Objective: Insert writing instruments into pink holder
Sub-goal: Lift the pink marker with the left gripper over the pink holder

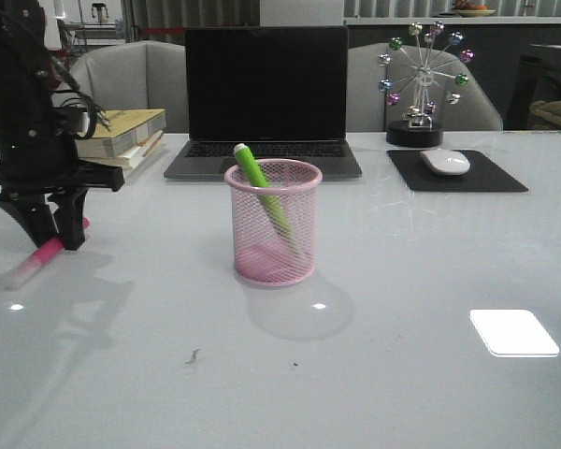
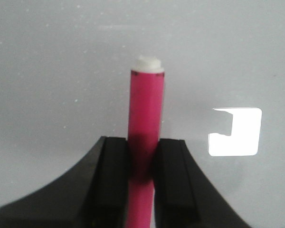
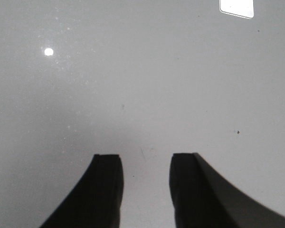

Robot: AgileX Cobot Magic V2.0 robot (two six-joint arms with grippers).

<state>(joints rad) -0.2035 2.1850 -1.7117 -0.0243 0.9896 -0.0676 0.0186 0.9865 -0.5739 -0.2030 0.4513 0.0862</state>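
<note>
The left claw (image 1: 45,232) is down at the table's (image 1: 402,281) left edge, its two black fingers (image 2: 168,180) clamped on the barrel of the pink marker (image 2: 146,128), which lies on the glossy grey surface with its pale cap (image 1: 23,273) pointing toward the near left. In the left wrist view the marker's other end shows a white tip beyond the fingers. The right claw (image 3: 146,190) appears only in its own wrist view, hovering over bare table with a clear gap between its fingers, gripping nothing. To the right of the left claw, at the table's middle, stands the pink holder (image 1: 273,224), upright; inside it the green marker (image 1: 266,196) leans, its pale end poking above the rim toward the far left. Beyond the holder sit a dark-screened laptop (image 1: 266,94), a stack of books (image 1: 122,136) at far left, and a mouse (image 1: 445,162) on a black pad (image 1: 491,178) at far right. No readable writing or brand shows on any of these.
</note>
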